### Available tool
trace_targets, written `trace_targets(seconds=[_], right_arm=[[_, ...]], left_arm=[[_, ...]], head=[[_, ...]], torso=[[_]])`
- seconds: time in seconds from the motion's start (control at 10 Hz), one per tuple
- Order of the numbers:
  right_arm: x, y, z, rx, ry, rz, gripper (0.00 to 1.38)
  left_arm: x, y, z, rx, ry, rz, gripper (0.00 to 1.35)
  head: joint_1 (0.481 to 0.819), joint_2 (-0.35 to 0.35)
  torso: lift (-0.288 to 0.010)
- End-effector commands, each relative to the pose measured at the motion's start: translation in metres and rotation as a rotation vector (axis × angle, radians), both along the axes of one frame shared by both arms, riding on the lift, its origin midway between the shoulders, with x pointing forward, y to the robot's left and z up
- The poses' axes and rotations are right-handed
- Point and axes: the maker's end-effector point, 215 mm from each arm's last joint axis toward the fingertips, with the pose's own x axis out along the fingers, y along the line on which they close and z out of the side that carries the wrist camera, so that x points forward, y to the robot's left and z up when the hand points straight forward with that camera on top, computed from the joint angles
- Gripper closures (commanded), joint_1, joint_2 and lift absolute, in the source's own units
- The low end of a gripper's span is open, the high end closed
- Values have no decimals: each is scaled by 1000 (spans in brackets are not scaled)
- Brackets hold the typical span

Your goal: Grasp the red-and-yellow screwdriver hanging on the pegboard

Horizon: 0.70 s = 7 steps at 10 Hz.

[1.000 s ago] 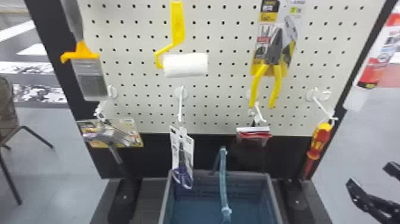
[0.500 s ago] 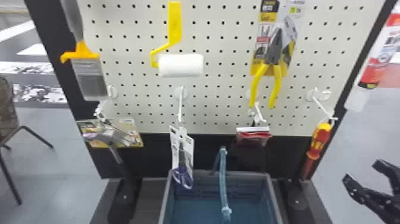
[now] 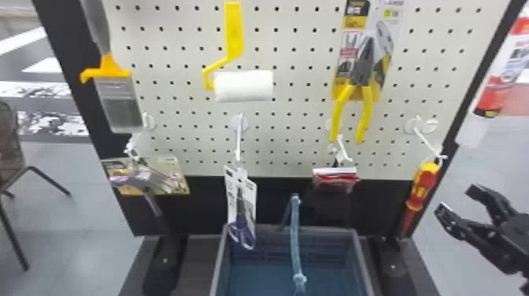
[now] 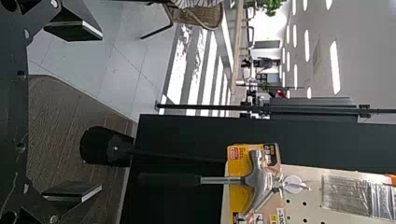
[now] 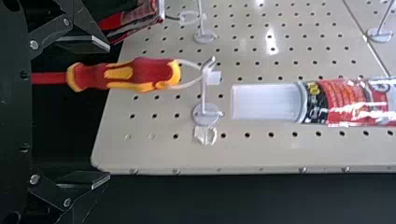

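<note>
Left gripper [image 4: 96, 111]: is standing open in the left wrist view, its two flat black fingers spreading wide apart.
Chair [image 3: 12, 145]: is standing on the floor [image 3: 78, 204], beyond the left edge of the pegboard [image 3: 169, 19].
Paintbrush [image 3: 120, 102]: is hanging with bristles down at the pegboard's left side.
Hammer [image 3: 137, 179]: is hanging on its yellow card below the paintbrush, handle pointing down.
Paint roller [image 3: 244, 86]: is hanging from its yellow handle, white sleeve lying across.
Scissors [image 3: 241, 232]: are hanging on a white card below the roller, purple handles down.
Bin [image 3: 356, 240]: is sitting below the board, a bluish bar [image 3: 295, 236] rising in front of its rear wall.
Pliers [image 3: 366, 98]: are hanging on their card, yellow handles down.
Red-and-white packet [image 3: 336, 177]: is hanging from a hook below the pliers.
Screwdriver [image 3: 421, 183]: is hanging from the lower right hook [image 3: 427, 139] by a white loop, handle up, red shaft down.
Right gripper [image 3: 456, 198]: is standing open to the right of the screwdriver, apart from it; in the right wrist view the screwdriver is appearing between the spread fingers, nearer one of them.
Red-labelled tube [image 3: 500, 78]: is hanging at the far right.
</note>
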Motion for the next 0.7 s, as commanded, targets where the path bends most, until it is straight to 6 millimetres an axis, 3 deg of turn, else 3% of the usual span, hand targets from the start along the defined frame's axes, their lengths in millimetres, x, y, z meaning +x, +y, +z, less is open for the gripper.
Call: trace_targets(seconds=[0.0, 0.6], right_arm=[[9, 19, -1, 17, 21, 62, 312], [21, 52, 7, 18, 56, 194, 314]], left_arm=[[1, 0, 0, 1, -1, 1, 167], [4, 1, 1, 3, -6, -3, 167]], head=[[549, 0], [549, 0]], torso=[[-100], [-100]])
